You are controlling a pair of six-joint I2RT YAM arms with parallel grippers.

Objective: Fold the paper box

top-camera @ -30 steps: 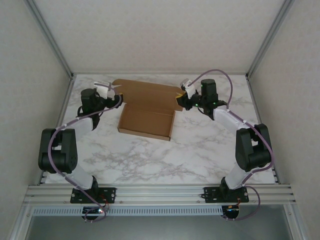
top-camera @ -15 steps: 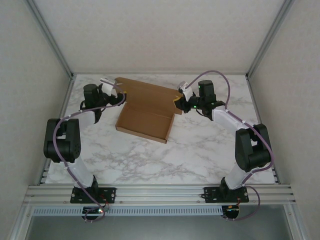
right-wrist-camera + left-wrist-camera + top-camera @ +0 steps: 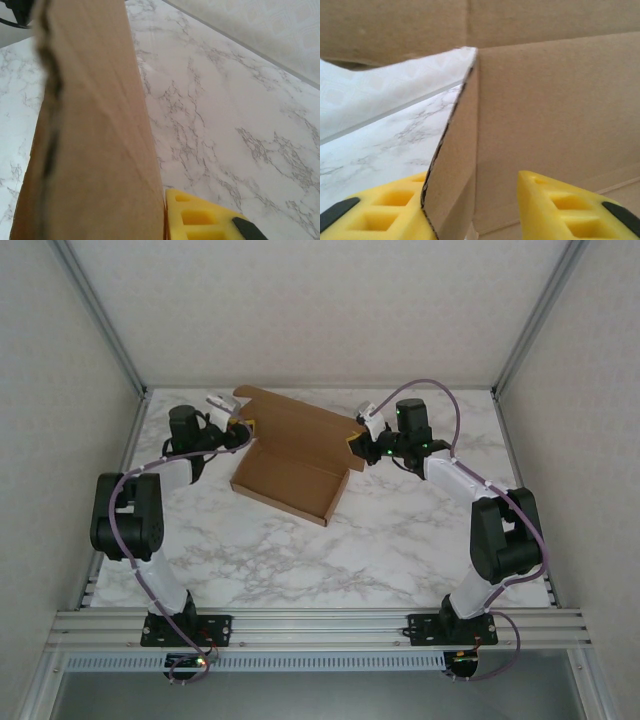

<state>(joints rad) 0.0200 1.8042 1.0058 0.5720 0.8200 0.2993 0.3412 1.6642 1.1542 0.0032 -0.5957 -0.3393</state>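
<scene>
Two hands are at the paper box [image 3: 290, 465], one at each short end of its raised back panel, which makes sense to me: with both ends caught, the long panel could be swung over the shallow tray in one piece instead of twisting. The box lies toward twelve o'clock on the marble tabletop [image 3: 400, 540], skewed so its long edges run from about ten o'clock to four. The left hand [image 3: 240, 427] is at the box's nine o'clock end. From its wrist view its yellow fingers [image 3: 380, 210] stand apart astride a side flap [image 3: 455, 165], the flap's edge against one finger and a gap to the other, so I'd call it unclamped. The right hand [image 3: 355, 443] is at the three o'clock end. One yellow pad [image 3: 200, 220] lies flat against the cardboard there, and the other is hidden behind it, so I cannot tell whether that hand is truly clamped. The tray's front wall is already up.
</scene>
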